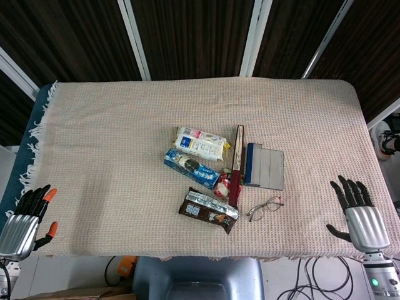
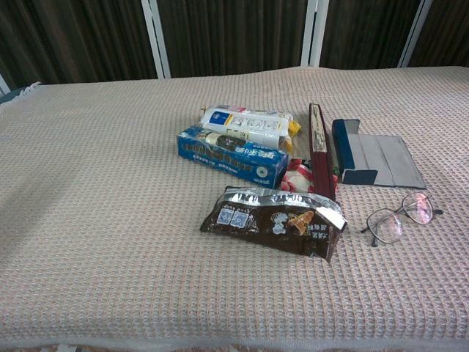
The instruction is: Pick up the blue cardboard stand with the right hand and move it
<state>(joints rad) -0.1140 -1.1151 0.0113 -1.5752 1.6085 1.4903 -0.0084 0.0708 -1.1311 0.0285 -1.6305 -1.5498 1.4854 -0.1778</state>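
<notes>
Blue cardboard stand (image 1: 264, 165) flat on cloth, well apart from right hand (image 1: 361, 220), fingers (image 1: 353, 190) spread, empty

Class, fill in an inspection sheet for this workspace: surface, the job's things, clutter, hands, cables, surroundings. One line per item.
Surface: table under a beige woven cloth, fringe at its left edge.
Job's things: blue stand lies flat right of centre, untouched.
Clutter: white pack, blue box, brown snack bag, dark red box on edge, small red packet, glasses in front of the stand.
Hands: left hand and right hand at the near corners, fingers apart, holding nothing.
Cables: some on the floor below the near edge.
Surroundings: dark curtains with white posts behind.
</notes>
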